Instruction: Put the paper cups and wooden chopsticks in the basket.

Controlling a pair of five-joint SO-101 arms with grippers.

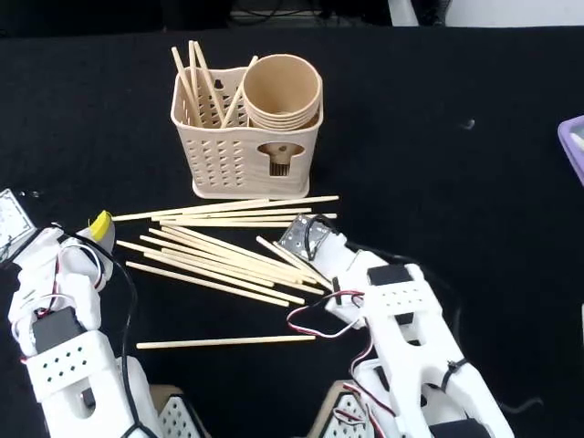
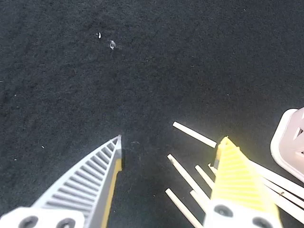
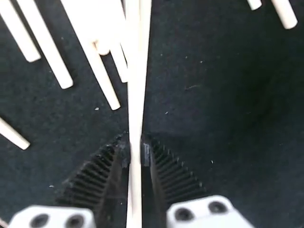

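The beige slotted basket (image 1: 228, 160) stands at the back with stacked paper cups (image 1: 281, 87) and several wooden chopsticks (image 1: 196, 78) inside. Many loose chopsticks (image 1: 219, 255) lie fanned on the black cloth in front of it. My right gripper (image 1: 306, 239) is down at the pile's right end; in its wrist view the gripper (image 3: 136, 145) is shut on one chopstick (image 3: 135, 71). My left gripper (image 1: 82, 233) rests at the pile's left end, open (image 2: 171, 145), with chopstick ends (image 2: 187, 178) lying by its yellow finger (image 2: 232, 171) and nothing held.
One chopstick (image 1: 228, 342) lies alone near the front, between the two arms. A purple object (image 1: 573, 141) pokes in at the right edge. The basket's corner (image 2: 289, 142) appears in the left wrist view. Black cloth covers the table.
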